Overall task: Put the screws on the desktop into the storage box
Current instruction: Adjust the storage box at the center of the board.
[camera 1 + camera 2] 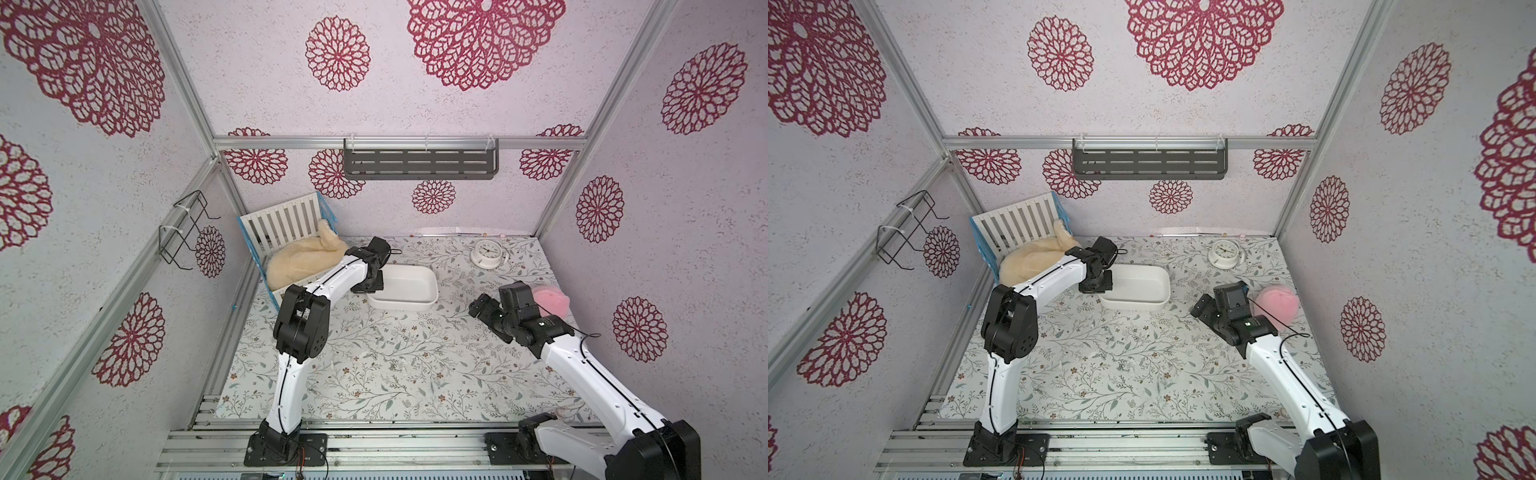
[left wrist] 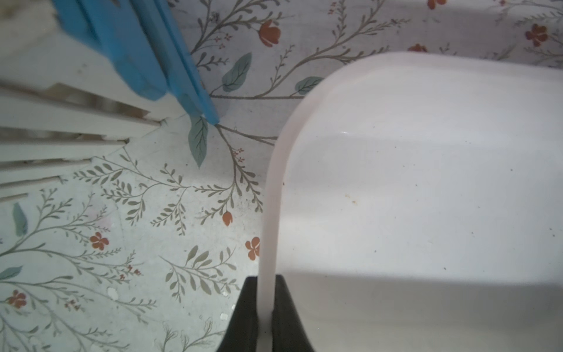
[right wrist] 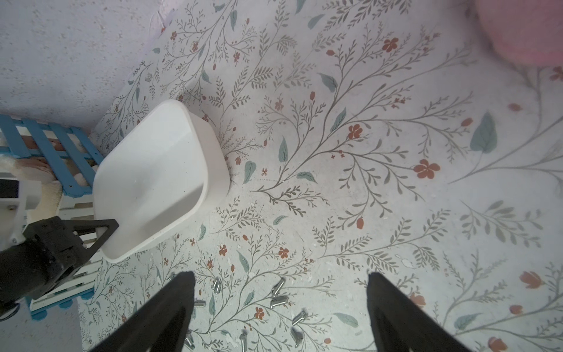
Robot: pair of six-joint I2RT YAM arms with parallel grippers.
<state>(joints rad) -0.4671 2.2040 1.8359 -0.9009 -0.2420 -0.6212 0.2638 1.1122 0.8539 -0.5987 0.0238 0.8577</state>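
Left pincer (image 2: 267,279) clamped on box (image 2: 426,183) rim. Box sits toward far-left corner of desktop (image 1: 374,390), beside crib (image 1: 286,220). Right pincer (image 3: 280,275) wide open, empty, hovering near screws (image 3: 278,300) scattered mid-desktop. Box interior looks empty. Judgement: task barely begun. Box held, no screw stowed yet, all picking left to do.

1. Bright, soft, even light in both top views; shadows are faint.
2. The walls (image 1: 83,216) stretch at the wide-angle edges.
3. Left wrist view: the crib (image 2: 122,45) is blurred, and a grey shadow crosses the storage box (image 2: 426,183).
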